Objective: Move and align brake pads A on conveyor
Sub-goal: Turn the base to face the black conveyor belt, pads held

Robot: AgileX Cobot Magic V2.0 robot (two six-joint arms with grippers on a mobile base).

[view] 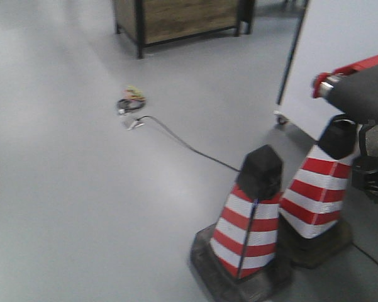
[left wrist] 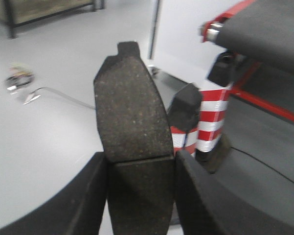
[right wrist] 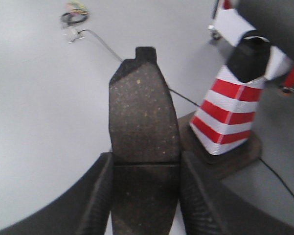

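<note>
We judge that we are in the carrying step: both arms are loaded and away from the belt, over the grey floor (view: pixel 82 189). Our left end effector (left wrist: pixel 139 196) is clenched on a brake pad (left wrist: pixel 129 112), its two dark fingers (left wrist: pixel 90 196) pressing the pad's long sides, and our right end effector (right wrist: pixel 144 198) grips a second brake pad (right wrist: pixel 143 112) in the same way. Each pad stands out lengthwise from between the fingers, with its gritty face towards the wrist camera.

The conveyor (view: pixel 368 94) shows only at the right edge of the front view, as a dark belt end over a roller with a red border; in the left wrist view it (left wrist: pixel 269 29) sits in the upper right corner. Two red-and-white traffic cones (view: pixel 251 220) stand on the floor just before that end, and a thin cable (view: pixel 182 141) runs across the floor towards them.

The next move, as we judge it, calls for bringing both arms round over the belt, clear of the cones, and lowering the pads flat, in line with each other and with the belt's red edge.

The pads are dark grey and speckled, curved oblongs with a small square tab at the far end and a thin groove across the middle, close to where the fingers grip. No other pads are in view.
</note>
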